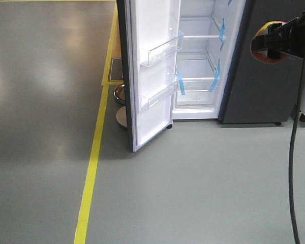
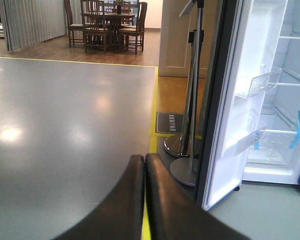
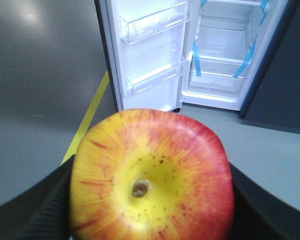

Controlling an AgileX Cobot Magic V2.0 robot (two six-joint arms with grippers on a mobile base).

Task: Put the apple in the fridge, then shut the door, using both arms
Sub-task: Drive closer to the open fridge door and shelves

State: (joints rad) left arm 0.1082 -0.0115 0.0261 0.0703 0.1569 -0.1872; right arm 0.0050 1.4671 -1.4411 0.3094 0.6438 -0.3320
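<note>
The front-facing view looks from above, tilted down across the floor (image 1: 193,178), at the open fridge (image 1: 198,66) with its door (image 1: 150,122) standing open on the left. The right claw (image 1: 272,40) juts in at the upper right edge. The left wrist view sits low behind the left claw (image 2: 144,165), facing the door's edge and the room beyond. The right wrist view peers over the apple (image 3: 152,175), very near the lens, toward the same fridge. All three share the door and the yellow line (image 1: 91,173).

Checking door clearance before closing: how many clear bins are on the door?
2. The upper bin sits on the inner face of the open door; the lower bin hangs below it. The door's top is out of frame, so more may be hidden.
</note>
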